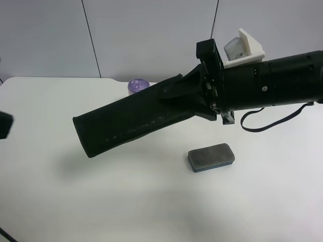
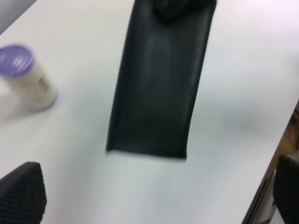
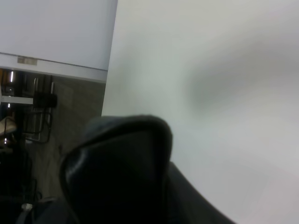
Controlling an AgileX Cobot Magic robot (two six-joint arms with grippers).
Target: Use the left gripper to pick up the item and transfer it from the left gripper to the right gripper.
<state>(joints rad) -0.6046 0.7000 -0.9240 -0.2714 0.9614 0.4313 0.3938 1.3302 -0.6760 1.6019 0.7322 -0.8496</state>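
The item (image 1: 126,121) is a long flat black soft case, held up in the air above the white table and slanting down toward the exterior high view's left. My right gripper (image 1: 177,94), on the thick black arm with the white block, is shut on its upper end. In the right wrist view the case (image 3: 121,182) fills the lower part and hides the fingers. In the left wrist view the case (image 2: 159,84) hangs free ahead of my left gripper (image 2: 156,191), whose fingertips (image 2: 23,193) stand wide open and apart from it. Only a black bit of that gripper (image 1: 4,125) shows at the exterior high view's left edge.
A grey eraser with a blue base (image 1: 211,157) lies on the table (image 1: 151,201) below the right arm. A cream can with a purple lid (image 1: 137,85) stands behind the case, seen too as the can (image 2: 25,77). The table's edge (image 2: 280,144) runs close by.
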